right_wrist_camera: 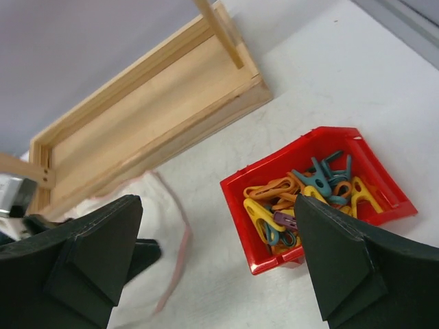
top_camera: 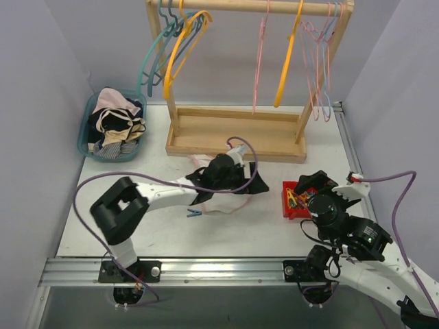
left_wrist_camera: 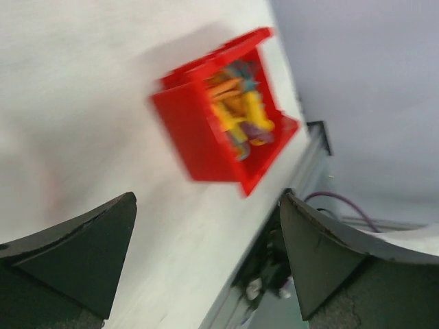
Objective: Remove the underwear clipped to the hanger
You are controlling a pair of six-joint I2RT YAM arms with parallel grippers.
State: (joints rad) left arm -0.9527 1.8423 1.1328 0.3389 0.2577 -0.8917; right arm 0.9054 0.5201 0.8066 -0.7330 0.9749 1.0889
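- Right claw [right_wrist_camera: 218, 204]: fingers apart, empty, hovering over the red bin [right_wrist_camera: 274, 168] of pegs.
- Left claw [left_wrist_camera: 207, 202]: fingers apart, nothing between them.
- Pale briefs: lying on the tabletop [top_camera: 137, 226] under the left claw.

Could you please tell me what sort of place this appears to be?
Likely a robotics lab cell staged as a laundry corner: a table with a wooden hanger rack, a basket of clothes and a red bin of clothespins.
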